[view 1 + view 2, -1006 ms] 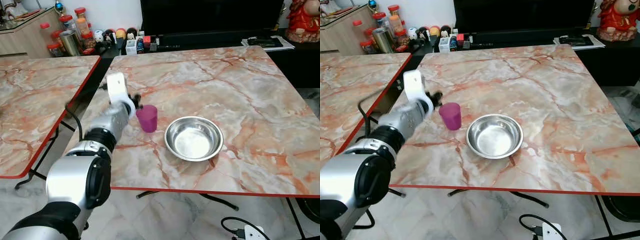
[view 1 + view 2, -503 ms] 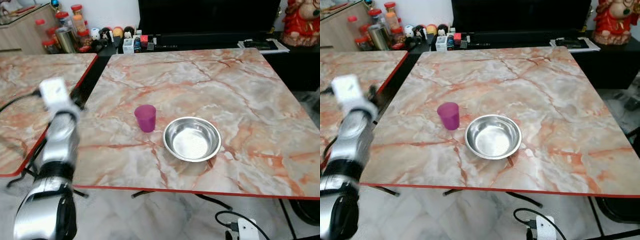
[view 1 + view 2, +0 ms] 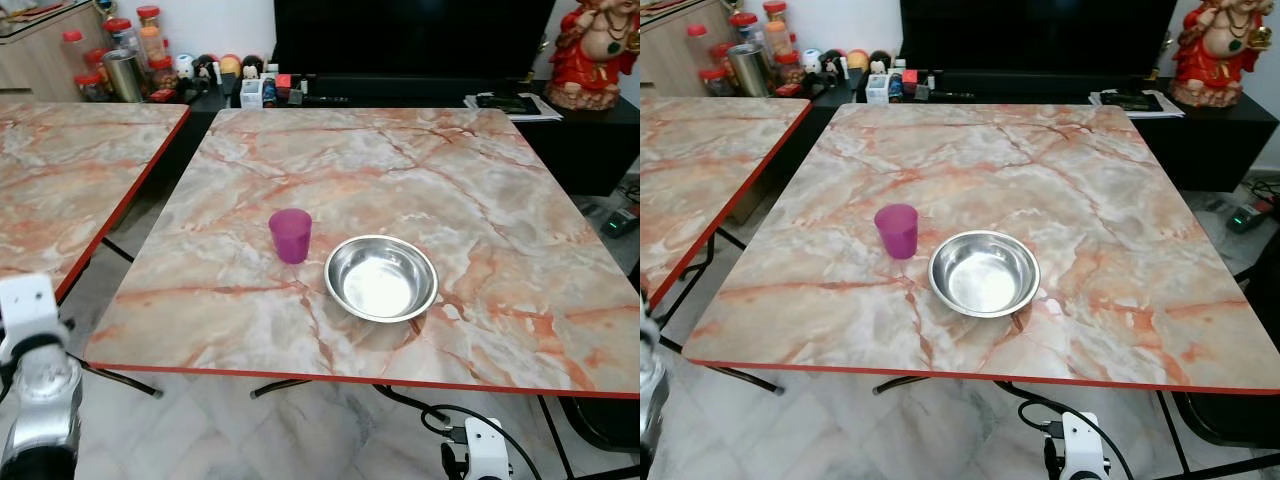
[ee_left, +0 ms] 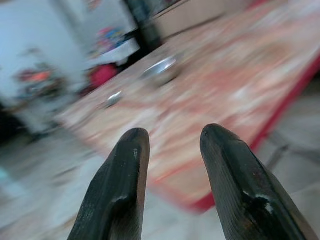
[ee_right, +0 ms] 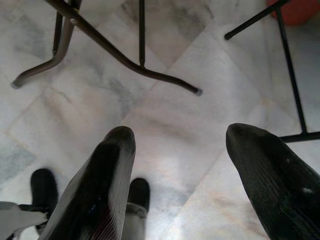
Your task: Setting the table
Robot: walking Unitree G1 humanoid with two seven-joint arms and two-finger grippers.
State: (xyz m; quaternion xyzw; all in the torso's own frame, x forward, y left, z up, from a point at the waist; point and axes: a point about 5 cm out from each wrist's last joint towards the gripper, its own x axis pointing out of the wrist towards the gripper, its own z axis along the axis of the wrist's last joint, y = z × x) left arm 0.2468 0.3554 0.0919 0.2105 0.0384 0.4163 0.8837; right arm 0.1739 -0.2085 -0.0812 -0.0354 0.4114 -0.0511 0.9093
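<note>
A purple cup [image 3: 290, 235] stands upright on the marble table [image 3: 400, 170], just left of a steel bowl [image 3: 381, 277] that is empty. My left arm [image 3: 38, 370] hangs low at the table's front left corner, off the tabletop. In the left wrist view my left gripper [image 4: 170, 145] is open with nothing between its fingers, looking blurred across the table edge. My right gripper [image 5: 177, 145] is open and points down at the tiled floor [image 5: 165, 125].
A second marble table [image 3: 70, 160] stands to the left across a narrow gap. Jars and small items [image 3: 130, 60] line a shelf at the back, with a dark TV stand [image 3: 420, 40] and a red statue [image 3: 598, 50]. A cable and plug [image 3: 480, 450] are on my right wrist.
My left arm has drawn back from beside the purple cup to the left and down, off the table. The cup and bowl stay put. The camera has shifted slightly.
</note>
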